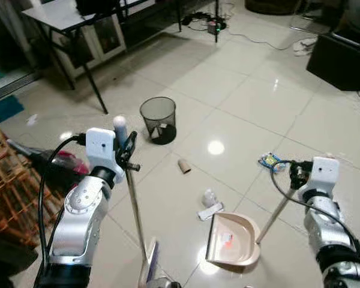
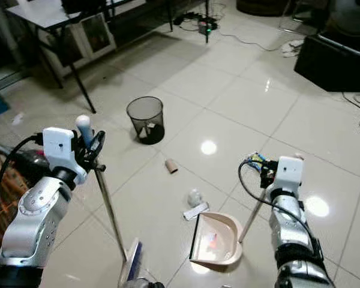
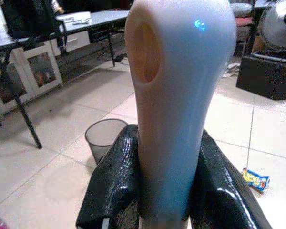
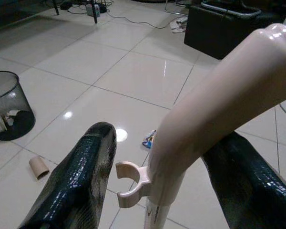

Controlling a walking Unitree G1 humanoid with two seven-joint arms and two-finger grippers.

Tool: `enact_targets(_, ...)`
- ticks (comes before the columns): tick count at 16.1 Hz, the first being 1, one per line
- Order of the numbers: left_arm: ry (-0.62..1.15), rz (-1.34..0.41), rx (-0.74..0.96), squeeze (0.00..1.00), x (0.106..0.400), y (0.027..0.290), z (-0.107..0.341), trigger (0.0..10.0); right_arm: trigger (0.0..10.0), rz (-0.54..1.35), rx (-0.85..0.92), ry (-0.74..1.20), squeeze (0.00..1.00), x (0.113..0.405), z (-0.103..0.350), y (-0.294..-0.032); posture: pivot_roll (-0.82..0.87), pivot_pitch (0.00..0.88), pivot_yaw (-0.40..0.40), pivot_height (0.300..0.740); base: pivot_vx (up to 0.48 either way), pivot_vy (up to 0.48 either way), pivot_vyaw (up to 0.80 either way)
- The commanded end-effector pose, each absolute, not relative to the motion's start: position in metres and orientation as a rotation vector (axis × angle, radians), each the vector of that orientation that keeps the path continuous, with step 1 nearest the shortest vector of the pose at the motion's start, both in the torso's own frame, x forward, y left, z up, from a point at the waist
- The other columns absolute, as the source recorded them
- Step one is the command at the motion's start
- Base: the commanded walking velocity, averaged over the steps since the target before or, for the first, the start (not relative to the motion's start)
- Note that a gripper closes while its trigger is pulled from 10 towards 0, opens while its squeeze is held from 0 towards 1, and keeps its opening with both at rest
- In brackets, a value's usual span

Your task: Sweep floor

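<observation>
Upright, the left gripper [image 1: 127,150] clamps the white-topped broom handle [image 1: 134,204] while the right gripper [image 4: 164,183] stands open around the beige plastic dustpan's [image 1: 234,239] handle, ready for collecting litter.

Both silver arms reach forward, the left gripper [image 1: 127,146] clamped around a handle, the right gripper [image 1: 295,172] open around another.

Open tile btwn the mesh bin [image 1: 158,119] and dustpan [image 1: 233,239], w/ a cardboard tube [image 1: 184,166] and crumpled scraps [image 1: 210,204] in the way. Worktop legs [image 1: 96,90] block far left, wooden rack [image 1: 9,180] crowds near left.
</observation>
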State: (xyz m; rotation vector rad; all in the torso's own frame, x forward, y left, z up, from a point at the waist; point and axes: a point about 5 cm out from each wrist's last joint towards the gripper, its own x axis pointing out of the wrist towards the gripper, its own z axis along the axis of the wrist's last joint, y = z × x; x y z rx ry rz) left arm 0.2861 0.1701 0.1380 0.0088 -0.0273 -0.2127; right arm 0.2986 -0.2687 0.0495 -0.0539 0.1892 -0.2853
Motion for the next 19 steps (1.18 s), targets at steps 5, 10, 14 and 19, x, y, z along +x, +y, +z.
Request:
enact_targets(5, -0.051, -0.224, 0.03, 0.0, 0.282, 0.172, 0.147, 10.0, 10.0, -0.334, 0.005, 0.23, 0.0, 0.299, 0.045, -0.275, 0.11, 0.108, 0.141, 0.74, 0.0, 0.0, 0.0)
enact_targets(10, -0.045, -0.228, 0.037, 0.0, 0.28, 0.173, 0.149, 10.0, 10.0, -0.368, 0.045, 0.225, 0.0, 0.295, 0.04, -0.275, 0.12, 0.115, 0.145, 0.74, 0.0, 0.0, 0.0)
enact_targets(14, -0.041, -0.23, 0.037, 0.0, 0.277, 0.172, 0.149, 10.0, 10.0, -0.426, 0.065, 0.21, 0.0, 0.293, 0.043, -0.286, 0.13, 0.125, 0.151, 0.74, 0.0, 0.0, 0.0)
enact_targets(19, -0.034, -0.222, 0.042, 0.0, 0.272, 0.174, 0.15, 10.0, 10.0, -0.392, -0.002, 0.175, 0.0, 0.295, 0.051, -0.292, 0.15, 0.136, 0.15, 0.74, 0.0, 0.0, 0.0)
